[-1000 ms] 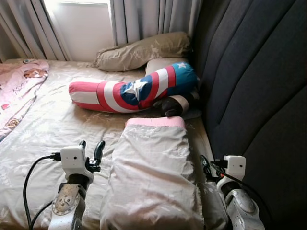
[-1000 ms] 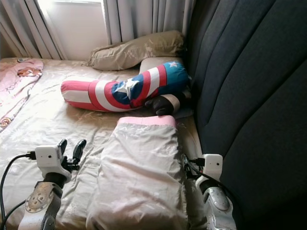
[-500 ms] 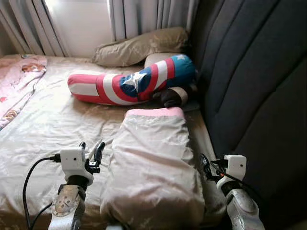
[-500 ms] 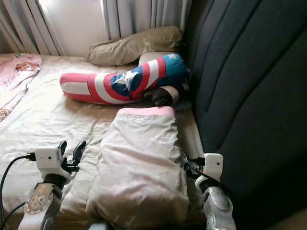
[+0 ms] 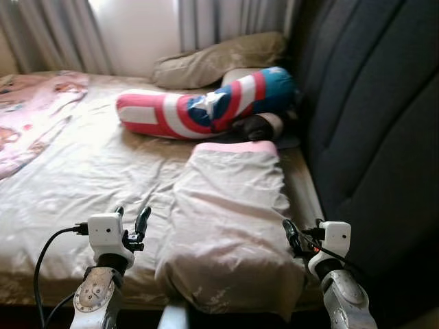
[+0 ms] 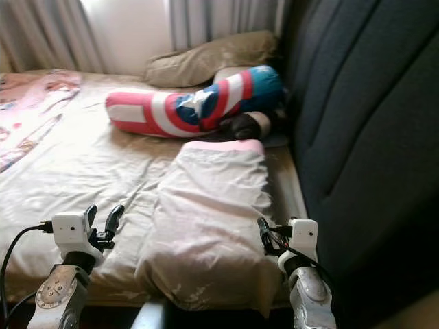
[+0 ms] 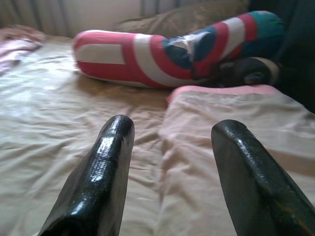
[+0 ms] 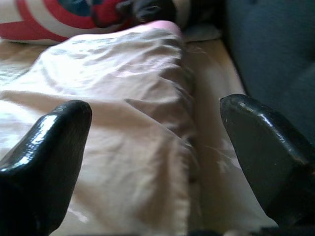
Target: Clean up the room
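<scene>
A pink patterned blanket [image 5: 34,116] lies rumpled at the far left of the bed [image 5: 89,171], whose beige sheet is creased all over. Near the bed's front edge the left gripper [image 5: 130,221] hovers well above the sheet, its two black fingers [image 7: 106,167] spread apart and grasping nothing. Just beside it, toward the headboard side, a pale pillow [image 5: 230,226] with a pink band at its far end lies lengthwise, its near end hanging slightly past the mattress edge. Beyond the pillow a long red, white and blue bolster [image 5: 206,110] (star on its blue patch) lies across the bed, with a small dark plush object [image 5: 255,127] tucked against it; what that object is cannot be told. Behind the bolster a tan pillow [image 5: 219,58] rests below the grey curtains [image 5: 226,17]. The right gripper [image 5: 293,236] hangs released beside the pale pillow's right edge, fingers [image 8: 47,152] wide apart, next to the dark padded headboard [image 5: 370,137].
</scene>
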`<state>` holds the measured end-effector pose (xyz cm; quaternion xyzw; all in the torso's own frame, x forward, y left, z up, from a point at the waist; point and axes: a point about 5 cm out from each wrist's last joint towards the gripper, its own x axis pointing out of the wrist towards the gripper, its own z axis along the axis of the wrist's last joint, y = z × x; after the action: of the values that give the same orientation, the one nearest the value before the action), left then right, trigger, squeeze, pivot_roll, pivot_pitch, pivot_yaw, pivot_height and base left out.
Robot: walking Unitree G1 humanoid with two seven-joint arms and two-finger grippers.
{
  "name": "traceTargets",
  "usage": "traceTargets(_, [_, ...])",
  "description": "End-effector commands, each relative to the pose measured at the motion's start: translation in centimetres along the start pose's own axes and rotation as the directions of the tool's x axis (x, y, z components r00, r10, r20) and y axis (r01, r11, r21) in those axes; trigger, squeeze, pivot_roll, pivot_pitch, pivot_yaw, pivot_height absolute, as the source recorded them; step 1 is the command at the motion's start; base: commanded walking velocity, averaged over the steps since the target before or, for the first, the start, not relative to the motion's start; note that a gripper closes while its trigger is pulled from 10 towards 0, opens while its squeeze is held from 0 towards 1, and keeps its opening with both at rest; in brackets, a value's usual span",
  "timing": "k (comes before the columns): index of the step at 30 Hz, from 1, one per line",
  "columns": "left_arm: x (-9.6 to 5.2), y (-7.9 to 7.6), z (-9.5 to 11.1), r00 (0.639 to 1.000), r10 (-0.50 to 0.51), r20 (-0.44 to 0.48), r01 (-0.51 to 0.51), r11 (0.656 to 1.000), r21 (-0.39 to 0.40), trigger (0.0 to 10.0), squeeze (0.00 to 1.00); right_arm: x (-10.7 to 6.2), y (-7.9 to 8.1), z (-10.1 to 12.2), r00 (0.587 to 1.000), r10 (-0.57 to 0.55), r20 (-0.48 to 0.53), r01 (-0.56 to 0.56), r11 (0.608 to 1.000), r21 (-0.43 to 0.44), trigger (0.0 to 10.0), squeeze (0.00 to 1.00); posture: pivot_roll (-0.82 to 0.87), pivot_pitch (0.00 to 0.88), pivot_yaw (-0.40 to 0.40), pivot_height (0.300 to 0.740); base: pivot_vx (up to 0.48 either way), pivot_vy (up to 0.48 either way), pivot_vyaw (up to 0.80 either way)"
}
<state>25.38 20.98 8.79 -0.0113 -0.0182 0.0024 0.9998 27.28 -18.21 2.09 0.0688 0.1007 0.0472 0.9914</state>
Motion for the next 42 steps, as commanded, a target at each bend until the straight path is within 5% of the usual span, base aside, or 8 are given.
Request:
traceTargets(1, [0.3,-0.3,0.4,1.000,-0.017,0.011,0.017,1.000,-0.011,10.0,0.00,0.1,0.0,0.4,1.000,0.010,0.013,-0.010,1.000,-0.012,10.0,0.00,0.06,0.000,-0.052,0.653,0.000,0.000,0.00])
traceTargets(29, [0.8,-0.6,0.5,0.999,-0.053,0.000,0.053,0.999,-0.005,10.0,0.00,0.2,-0.2,0.5,1.000,-0.001,0.013,0.001,1.000,0.001,10.0,0.00,0.06,0.000,-0.043,0.653,0.202,0.000,0.16])
traceTargets(42, [1.9,-0.7,1.4,0.990,-0.144,-0.009,0.144,0.989,0.037,10.0,0.00,2.7,-0.1,2.8,0.999,0.038,0.017,-0.037,0.999,-0.038,10.0,0.00,0.08,0.000,-0.026,0.653,0.198,0.000,0.00])
